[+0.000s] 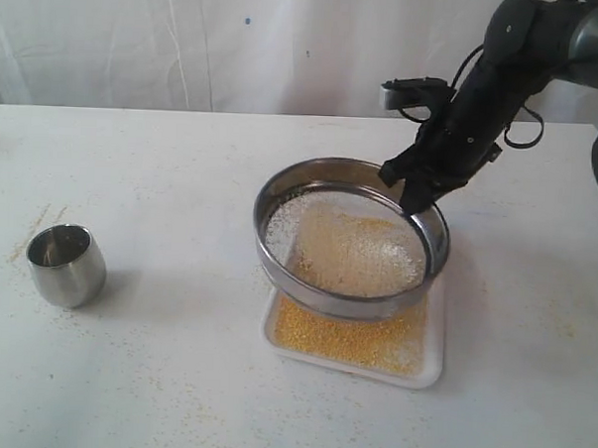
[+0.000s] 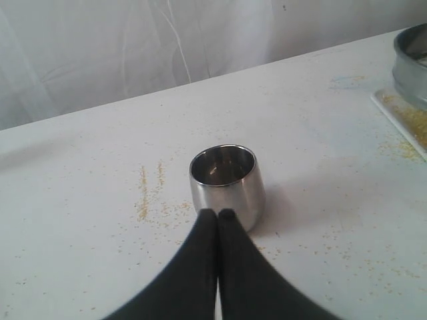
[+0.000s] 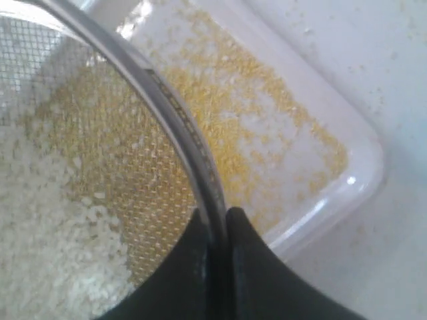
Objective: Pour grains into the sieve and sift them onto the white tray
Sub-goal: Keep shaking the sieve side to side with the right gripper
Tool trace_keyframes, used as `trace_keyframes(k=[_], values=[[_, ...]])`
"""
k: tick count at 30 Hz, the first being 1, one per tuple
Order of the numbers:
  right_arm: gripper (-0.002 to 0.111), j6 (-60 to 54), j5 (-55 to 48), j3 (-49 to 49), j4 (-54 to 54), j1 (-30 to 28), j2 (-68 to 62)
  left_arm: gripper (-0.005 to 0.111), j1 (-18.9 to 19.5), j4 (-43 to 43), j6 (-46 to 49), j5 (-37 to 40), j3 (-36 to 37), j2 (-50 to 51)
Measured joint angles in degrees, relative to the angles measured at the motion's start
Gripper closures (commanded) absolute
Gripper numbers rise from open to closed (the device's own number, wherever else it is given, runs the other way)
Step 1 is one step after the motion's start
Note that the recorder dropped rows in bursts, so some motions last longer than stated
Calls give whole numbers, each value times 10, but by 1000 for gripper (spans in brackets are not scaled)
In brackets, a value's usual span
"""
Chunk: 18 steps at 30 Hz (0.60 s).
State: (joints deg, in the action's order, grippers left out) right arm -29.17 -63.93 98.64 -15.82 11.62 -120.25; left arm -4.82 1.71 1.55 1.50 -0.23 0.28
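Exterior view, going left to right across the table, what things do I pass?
Steel cup → sieve. The white tray beneath it and the right gripper on its rim overlap it, so unplaced.

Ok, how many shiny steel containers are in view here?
2. The small steel cup stands on the table at the left; the sieve is held over the white tray at the centre, the right gripper's jaws shut on its rim. Nothing seems hidden.
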Motion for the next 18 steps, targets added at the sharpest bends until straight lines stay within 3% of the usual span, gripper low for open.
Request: trace_keyframes(k=[3,6,18], values=[[108,103,4,-5,68,4,1,107,0,0,0,0,0,0],[108,58,12,-7,69,4,-2,107,0,0,0,0,0,0],[108,127,35,-18,79,4,-2,107,0,0,0,0,0,0]])
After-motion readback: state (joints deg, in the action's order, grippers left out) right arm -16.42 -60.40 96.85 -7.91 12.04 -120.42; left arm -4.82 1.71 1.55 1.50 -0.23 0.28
